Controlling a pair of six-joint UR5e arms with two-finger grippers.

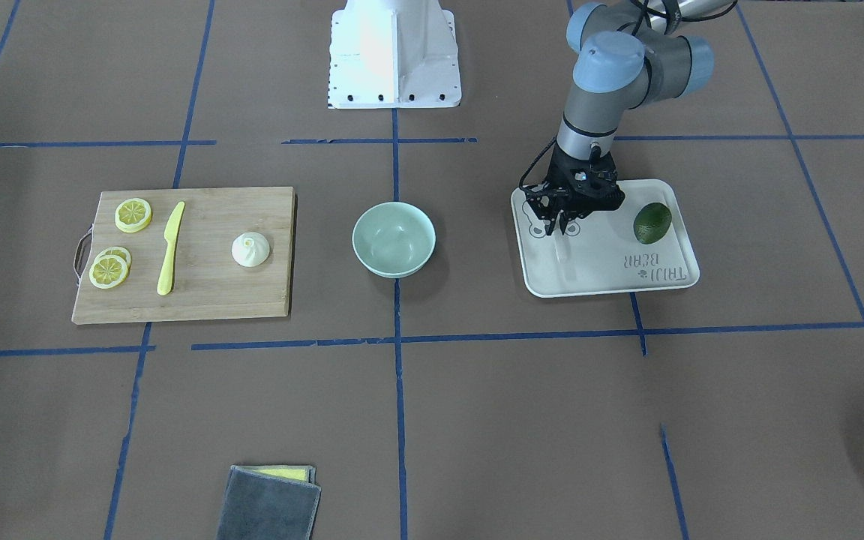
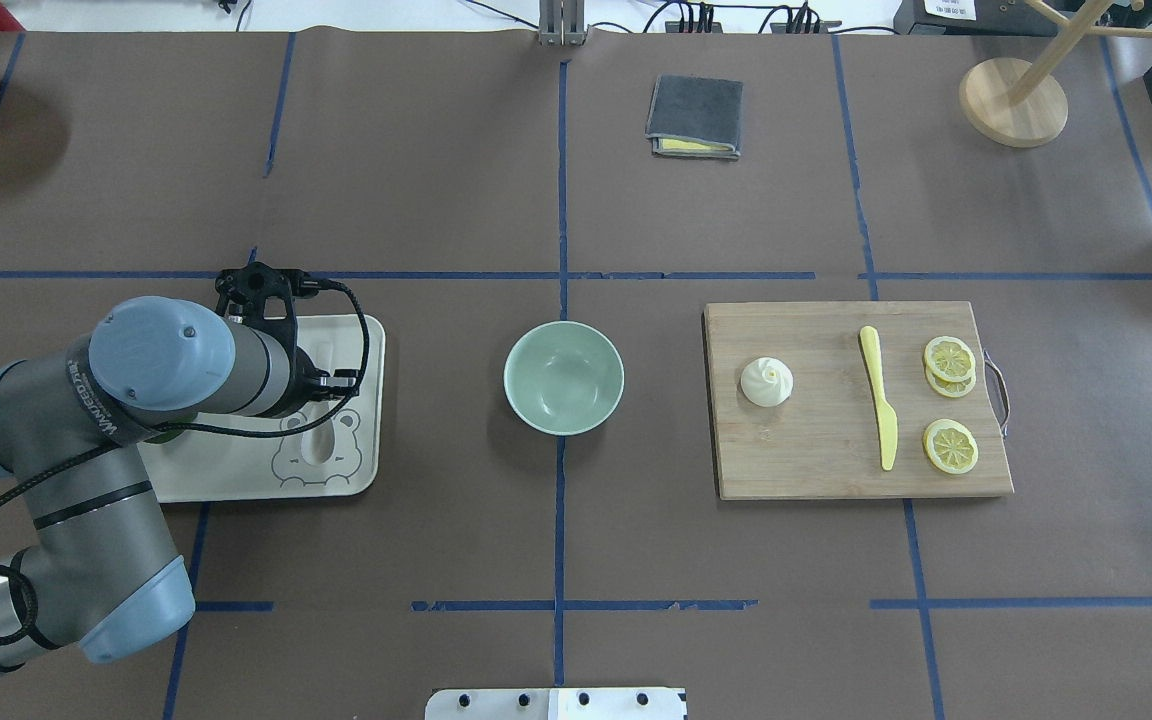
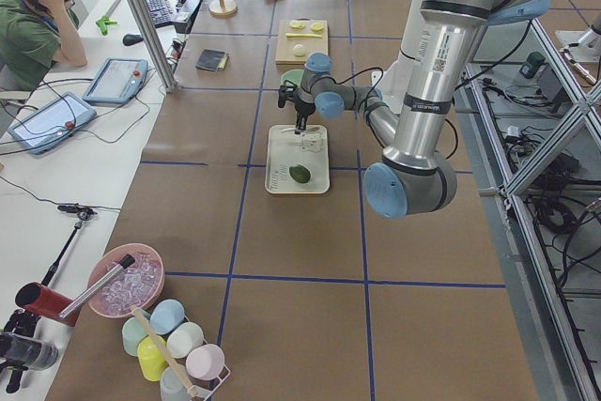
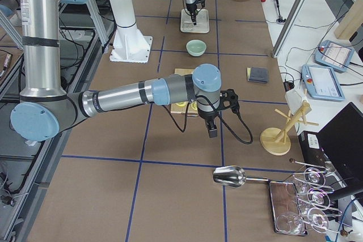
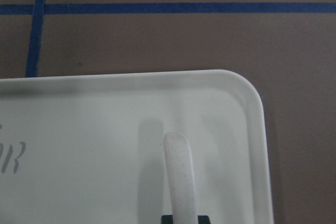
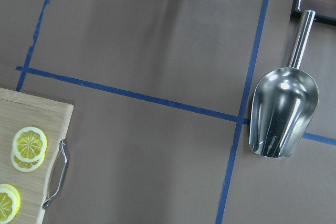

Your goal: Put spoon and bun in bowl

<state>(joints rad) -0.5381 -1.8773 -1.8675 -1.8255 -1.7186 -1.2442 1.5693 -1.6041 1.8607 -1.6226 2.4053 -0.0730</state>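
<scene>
One bowl (image 1: 394,238), one bun (image 1: 250,249), three lemon slices (image 1: 133,214) (two overlapping), one avocado (image 1: 652,223)

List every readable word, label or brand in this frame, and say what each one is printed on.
"TAIJI BEAR", in grey on the white tray beside the avocado; upside down in the front-facing view, and the first word is not quite certain.
A white label runs along the left arm's forearm in the overhead view; too small to read.
Nothing else carries legible text.

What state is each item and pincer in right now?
bowl: empty, upright on the table.
bun: upright on the cutting board.
spoon: lying flat on the tray.
avocado: resting on the tray.
left pincer: open, directly above the spoon.
right pincer: cannot tell.
</scene>
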